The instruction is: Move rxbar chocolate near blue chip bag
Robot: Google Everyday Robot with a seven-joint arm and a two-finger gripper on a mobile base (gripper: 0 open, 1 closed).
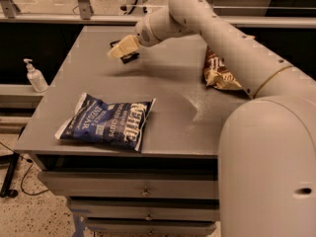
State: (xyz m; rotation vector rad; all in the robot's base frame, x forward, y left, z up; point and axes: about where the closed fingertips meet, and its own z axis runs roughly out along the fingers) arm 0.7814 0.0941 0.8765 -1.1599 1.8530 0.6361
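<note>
You see a matt grey table (168, 83) with a dull sheen near its middle, and at its front the blue chip bag (106, 122), crinkly and glossy. Your gripper (123, 47), in smooth cream plastic, hangs at the table's far side just over the rxbar chocolate (130, 59), whose black wrapper looks slick.

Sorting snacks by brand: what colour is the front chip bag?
Navy blue chip bag, white lettering; camera view. The gripper is at the rxbar chocolate, far side.
</note>
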